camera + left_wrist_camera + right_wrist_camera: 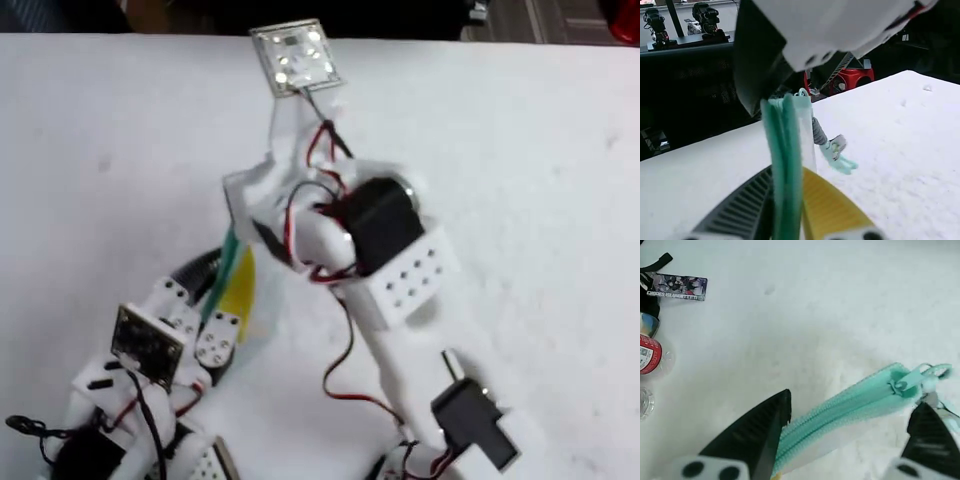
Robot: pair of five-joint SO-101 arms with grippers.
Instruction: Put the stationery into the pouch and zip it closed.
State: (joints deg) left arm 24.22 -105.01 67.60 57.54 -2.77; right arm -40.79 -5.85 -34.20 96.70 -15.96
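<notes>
Ribbed grey and yellow fingers point(747, 200) of the left gripper point(787, 175) are pressed together on one end of the mint-green pouch point(785, 135). The pouch stands on edge and runs straight out from between them over the white table point(900, 150). At the pouch's far end from this gripper sits the zip slider point(900, 385), with a mint pull tab point(840, 159) hanging off it.

The right gripper point(854, 400) hangs over that far end with its two black fingers spread wide, holding nothing. The pouch's zip edge passes between them. One fingertip lies beside the pouch partway along its length, and the other is just beside the slider. Whether that fingertip touches the pull tab cannot be told.
</notes>
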